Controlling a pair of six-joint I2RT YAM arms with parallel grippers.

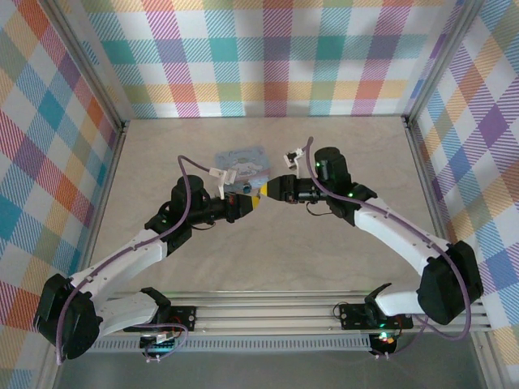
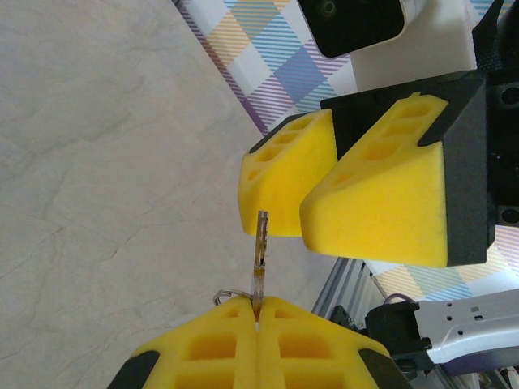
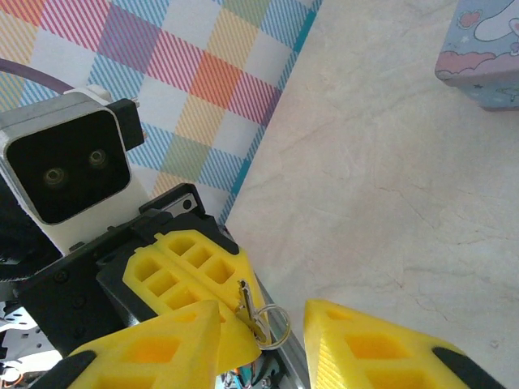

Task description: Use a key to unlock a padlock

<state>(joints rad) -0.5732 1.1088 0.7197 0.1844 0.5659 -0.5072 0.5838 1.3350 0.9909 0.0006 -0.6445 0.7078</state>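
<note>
Nearest, an aluminium rail (image 1: 284,312) runs along the bench's near edge and carries both arm bases. From there the two arms reach inward and meet over the middle of the pale, faintly veined bench (image 1: 340,154).

The left claw (image 2: 258,312) has its yellow foam fingers pressed together on the key (image 2: 260,247). The key's slim blade stands straight out from the fingertips, and a small wire key ring (image 2: 229,295) lies against the foam on the other side. The key is lifted off the bench.

The right claw (image 3: 272,332) faces it with fingers spread. Its tips are just beside the key's blade but not gripping it.

Just past the claws sits a tiny teal-blue thing, probably the padlock (image 1: 246,188), too small to tell for sure. It is close to the near side of a pastel blue-pink cartoon tin box (image 1: 241,164) resting flat on the bench.

Farthest back and on the left and right, pastel plaid walls (image 1: 268,57) close in the space.
</note>
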